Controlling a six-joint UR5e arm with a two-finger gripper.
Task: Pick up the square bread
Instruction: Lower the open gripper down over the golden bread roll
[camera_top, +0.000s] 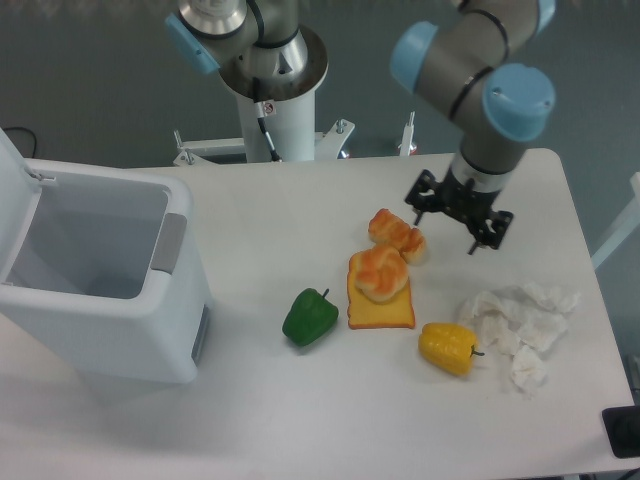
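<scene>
White bin sits at the table's left edge, lid up, taking most of that side. Right of it is a bare strip of tabletop, then green pepper just beside the square bread. The bread lies flat mid-table with a round roll resting on its upper half (only lower edge and corners are exposed). A second roll sits just above and right, touching or nearly touching the first. Yellow pepper is near the bread's lower right corner, crumpled paper beside it toward the right edge. Gripper hangs above the table right of the upper roll, fingers spread wide, holding nothing, clear of the bread.
</scene>
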